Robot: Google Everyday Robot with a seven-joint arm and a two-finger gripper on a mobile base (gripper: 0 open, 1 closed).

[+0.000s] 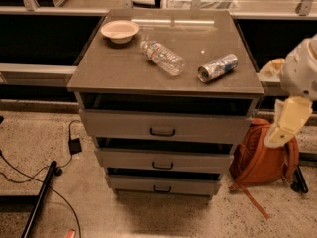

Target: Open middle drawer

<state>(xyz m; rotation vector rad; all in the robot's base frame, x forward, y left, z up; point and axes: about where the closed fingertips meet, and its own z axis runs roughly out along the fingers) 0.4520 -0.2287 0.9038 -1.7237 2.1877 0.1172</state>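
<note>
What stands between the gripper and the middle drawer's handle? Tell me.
Nothing visible does. The gripper hangs to the right of the cabinet, and the middle drawer faces forward with its handle uncovered. The backpack sits on the floor beside the drawers, not in front of the handle.
</note>
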